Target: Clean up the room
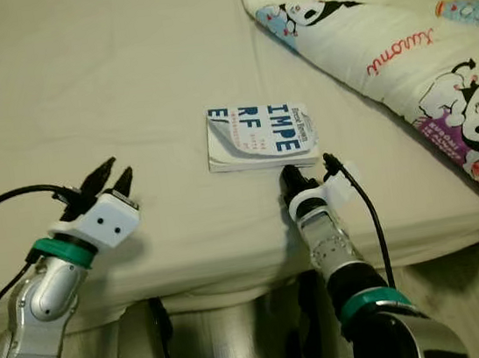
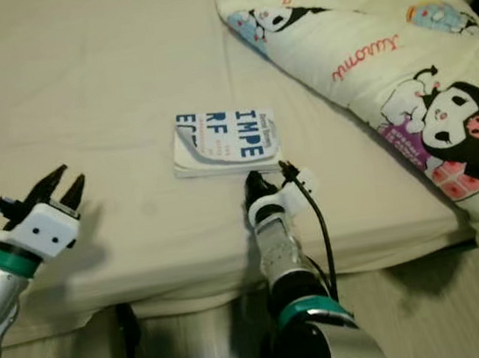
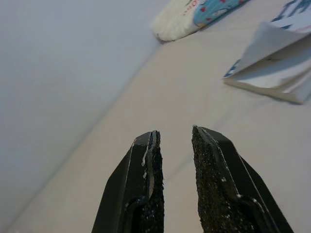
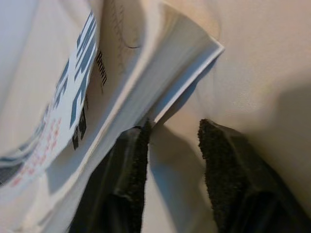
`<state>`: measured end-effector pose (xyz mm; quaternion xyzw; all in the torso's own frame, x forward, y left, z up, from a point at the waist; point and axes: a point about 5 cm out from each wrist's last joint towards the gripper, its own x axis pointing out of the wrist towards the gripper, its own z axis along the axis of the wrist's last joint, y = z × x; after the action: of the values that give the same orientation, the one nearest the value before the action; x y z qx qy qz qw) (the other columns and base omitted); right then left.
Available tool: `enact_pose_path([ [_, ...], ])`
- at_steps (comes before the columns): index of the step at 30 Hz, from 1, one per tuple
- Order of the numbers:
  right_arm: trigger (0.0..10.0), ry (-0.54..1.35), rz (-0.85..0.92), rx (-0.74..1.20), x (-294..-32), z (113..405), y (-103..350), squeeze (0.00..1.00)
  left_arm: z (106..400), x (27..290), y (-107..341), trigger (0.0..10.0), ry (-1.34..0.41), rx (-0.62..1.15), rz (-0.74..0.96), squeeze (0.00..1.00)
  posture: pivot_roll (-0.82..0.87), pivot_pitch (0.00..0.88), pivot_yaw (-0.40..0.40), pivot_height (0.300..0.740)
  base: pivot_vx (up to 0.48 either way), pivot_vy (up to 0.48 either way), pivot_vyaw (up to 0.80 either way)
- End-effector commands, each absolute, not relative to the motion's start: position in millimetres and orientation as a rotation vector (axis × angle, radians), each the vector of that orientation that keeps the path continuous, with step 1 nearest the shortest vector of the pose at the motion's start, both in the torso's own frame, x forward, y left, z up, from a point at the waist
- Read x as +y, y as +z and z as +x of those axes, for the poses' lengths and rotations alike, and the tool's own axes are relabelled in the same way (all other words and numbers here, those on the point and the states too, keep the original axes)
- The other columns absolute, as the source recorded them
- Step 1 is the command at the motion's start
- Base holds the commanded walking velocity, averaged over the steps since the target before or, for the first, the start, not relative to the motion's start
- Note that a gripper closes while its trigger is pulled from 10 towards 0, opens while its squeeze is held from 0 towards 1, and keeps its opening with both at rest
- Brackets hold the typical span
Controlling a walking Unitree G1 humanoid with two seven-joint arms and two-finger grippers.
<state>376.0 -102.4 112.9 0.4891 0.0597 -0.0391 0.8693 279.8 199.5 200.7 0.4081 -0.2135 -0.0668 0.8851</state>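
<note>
The paperback book [image 1: 262,135] lies flat on the bed [image 1: 78,94] near its near edge, just in front of my right arm, with the patterned blanket [image 1: 396,26] bunched up to its right and far side, apart from it. My right tool [image 1: 308,173] sits at the book's near right corner, its fingers parted with nothing between them yet; in the right wrist view one finger [image 4: 121,179] is against the book's near edge while the other [image 4: 228,179] rests over bare sheet just beside it. My left tool [image 1: 112,173] hovers over the sheet well to the left of the book, released and holding nothing. I judge the book light and fairly thin, but floppy: its cover already curls up at the left end, so the pages will fan and sag if I pinch a loose corner. The soft mattress should give under a finger, which helps me slip one beneath. The spine side looks the stiffest place to take hold, with the whole block of pages between my fingers, since the glossy cover may slide if I grip the cover alone.
</note>
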Motion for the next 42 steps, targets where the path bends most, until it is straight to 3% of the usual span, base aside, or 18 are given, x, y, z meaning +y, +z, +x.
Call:
enact_pose_path([
  [1, 10.0, -0.112, 1.127, 0.212, -91, 368, 94, 1.00, 274, 194, 194, 10.0, -0.163, -0.417, 0.846, 0.00, 0.26, 0.328, -0.021, 0.509, 0.000, 0.000, 0.00],
  [10, 10.0, -0.012, 1.246, 0.136, -94, 370, 100, 1.00, 265, 193, 191, 10.0, -0.156, -0.388, 0.842, 0.00, 0.26, 0.328, -0.037, 0.509, 0.000, 0.000, 0.00],
  [18, 10.0, 0.009, 1.228, 0.113, -109, 362, 88, 1.00, 264, 189, 191, 10.0, -0.155, -0.378, 0.839, 0.00, 0.24, 0.335, -0.043, 0.509, 0.000, 0.000, 0.00],
  [19, 10.0, 0.030, 1.233, 0.107, -111, 359, 85, 0.78, 264, 189, 191, 10.0, -0.155, -0.376, 0.839, 0.00, 0.24, 0.335, -0.044, 0.509, 0.000, 0.000, 0.00],
  [20, 10.0, 0.061, 1.238, 0.097, -113, 356, 83, 0.40, 263, 189, 190, 10.0, -0.155, -0.373, 0.837, 0.00, 0.24, 0.337, -0.045, 0.509, 0.000, 0.000, 0.00],
  [22, 10.0, 0.099, 1.244, 0.090, -115, 352, 81, 0.40, 262, 188, 189, 10.0, -0.157, -0.369, 0.836, 0.00, 0.24, 0.336, -0.045, 0.509, 0.000, 0.000, 0.00],
  [23, 10.0, 0.134, 1.251, 0.080, -114, 349, 81, 0.00, 262, 188, 189, 10.0, -0.158, -0.369, 0.836, 0.00, 0.24, 0.336, -0.044, 0.509, 0.000, 0.000, 0.00],
  [30, 10.0, 0.212, 1.288, 0.082, -109, 343, 79, 0.00, 262, 187, 189, 10.0, -0.157, -0.365, 0.834, 0.00, 0.24, 0.334, -0.046, 0.509, 0.000, 0.000, 0.00],
  [33, 10.0, 0.185, 1.307, 0.107, -96, 349, 80, 0.00, 264, 187, 190, 10.0, -0.155, -0.369, 0.833, 0.00, 0.24, 0.335, -0.040, 0.509, 0.000, 0.000, 0.00],
  [35, 10.0, 0.189, 1.371, 0.133, -73, 357, 90, 0.00, 265, 185, 195, 10.0, -0.152, -0.382, 0.833, 0.00, 0.28, 0.341, -0.038, 0.509, 0.000, 0.000, 0.00],
  [42, 10.0, 0.199, 1.407, 0.143, -56, 364, 104, 0.00, 264, 185, 201, 10.0, -0.149, -0.398, 0.849, 0.00, 0.32, 0.346, -0.043, 0.509, 0.000, 0.000, 0.00],
])
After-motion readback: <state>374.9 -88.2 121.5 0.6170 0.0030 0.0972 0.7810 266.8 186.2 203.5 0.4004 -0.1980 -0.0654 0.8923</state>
